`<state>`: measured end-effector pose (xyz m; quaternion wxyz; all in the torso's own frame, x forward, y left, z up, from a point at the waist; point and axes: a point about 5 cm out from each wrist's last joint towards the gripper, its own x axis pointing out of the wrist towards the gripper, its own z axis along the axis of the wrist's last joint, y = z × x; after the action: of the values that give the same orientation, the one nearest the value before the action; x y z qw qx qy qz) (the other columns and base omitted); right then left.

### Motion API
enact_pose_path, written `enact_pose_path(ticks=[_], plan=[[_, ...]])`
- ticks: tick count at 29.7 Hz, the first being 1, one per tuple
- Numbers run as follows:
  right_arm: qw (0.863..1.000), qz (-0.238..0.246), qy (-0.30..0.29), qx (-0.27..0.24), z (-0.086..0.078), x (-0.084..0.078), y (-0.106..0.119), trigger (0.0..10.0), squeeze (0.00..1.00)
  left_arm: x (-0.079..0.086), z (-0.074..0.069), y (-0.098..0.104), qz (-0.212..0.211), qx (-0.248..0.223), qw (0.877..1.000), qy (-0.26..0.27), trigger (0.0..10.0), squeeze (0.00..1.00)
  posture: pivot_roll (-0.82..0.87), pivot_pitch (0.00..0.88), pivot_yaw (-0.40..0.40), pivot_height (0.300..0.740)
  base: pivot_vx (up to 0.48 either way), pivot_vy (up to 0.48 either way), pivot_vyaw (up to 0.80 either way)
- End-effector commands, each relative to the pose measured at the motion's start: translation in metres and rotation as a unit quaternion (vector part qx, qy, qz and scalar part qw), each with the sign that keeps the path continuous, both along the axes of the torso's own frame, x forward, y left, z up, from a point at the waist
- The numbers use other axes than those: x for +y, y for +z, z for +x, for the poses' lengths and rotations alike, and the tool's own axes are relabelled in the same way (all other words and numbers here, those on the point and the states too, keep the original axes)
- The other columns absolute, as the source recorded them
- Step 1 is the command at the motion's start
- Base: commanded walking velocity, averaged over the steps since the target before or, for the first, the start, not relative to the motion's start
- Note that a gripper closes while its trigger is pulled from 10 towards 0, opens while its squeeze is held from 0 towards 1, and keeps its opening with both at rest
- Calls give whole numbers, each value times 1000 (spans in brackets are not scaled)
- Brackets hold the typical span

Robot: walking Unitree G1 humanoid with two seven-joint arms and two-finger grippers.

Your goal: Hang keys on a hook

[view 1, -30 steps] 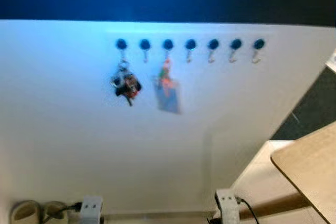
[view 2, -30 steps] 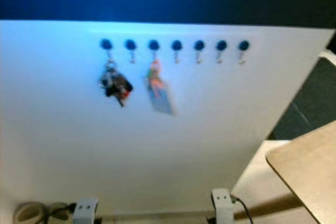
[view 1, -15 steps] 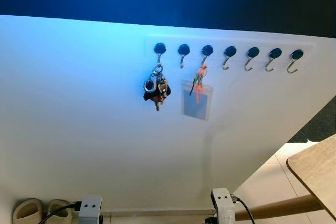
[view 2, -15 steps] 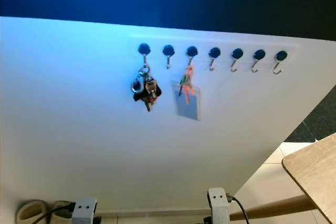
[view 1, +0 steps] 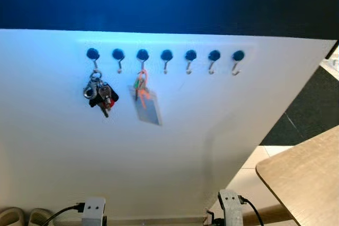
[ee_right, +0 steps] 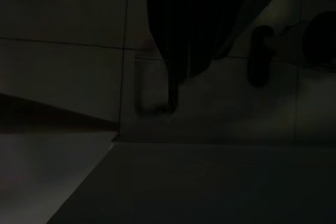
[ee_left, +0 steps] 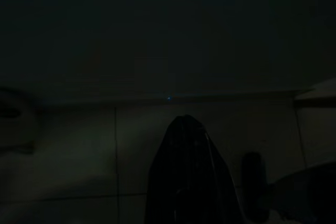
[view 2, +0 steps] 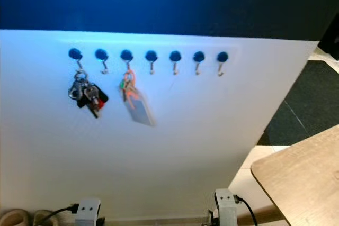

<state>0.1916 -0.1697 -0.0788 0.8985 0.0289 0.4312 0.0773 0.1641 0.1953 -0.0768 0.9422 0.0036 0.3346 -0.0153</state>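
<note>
**White panel, seven hooks: keys found hanging, both my arms idle**

Left eye view. The white panel [view 1: 175, 146] carries a row of seven dark-capped hooks just under its top edge. The bunch of keys [view 1: 98, 93] hangs from the hook nearest the panel's left edge [view 1: 93, 55], plumb below it against the panel face. Judgement: its ring is over the hook and its weight is holding it there. The next hook is bare. An orange-looped card tag [view 1: 146, 105] hangs off the third. The four hooks towards the right edge are free. My two wrist mounts show at the foot of the picture, low and well apart from the keys.

Right eye view. Same arrangement. A wooden table [view 2: 302, 178] stands beyond the panel's lower right corner.

Left wrist view. Very dark. My left gripper [ee_left: 185, 174] shows as one black mass over the floor; I cannot tell how its fingers stand. No keys seen near it.

Right wrist view. Equally dark. My right gripper [ee_right: 181, 30] points at floor tiles; finger spacing undetermined, nothing seen held.

Judgement: the task appears complete.
</note>
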Motion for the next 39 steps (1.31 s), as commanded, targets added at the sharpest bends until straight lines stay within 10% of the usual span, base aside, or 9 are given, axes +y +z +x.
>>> enact_pose_path(ticks=[1, 39], plan=[[1000, 4, -6, 7, -3, 1, -2, 10000, 0, 1, -4, -1, 3, 5, 1000, -2, 10000, 0, 81, 48, -56, 740, 0, 0, 0], [1000, 6, -8, 8, -5, 2, -3, 10000, 0, 5, -2, -1, -8, 11, 1000, 5, 10000, 0, 93, 50, -50, 740, -122, 0, 0]])
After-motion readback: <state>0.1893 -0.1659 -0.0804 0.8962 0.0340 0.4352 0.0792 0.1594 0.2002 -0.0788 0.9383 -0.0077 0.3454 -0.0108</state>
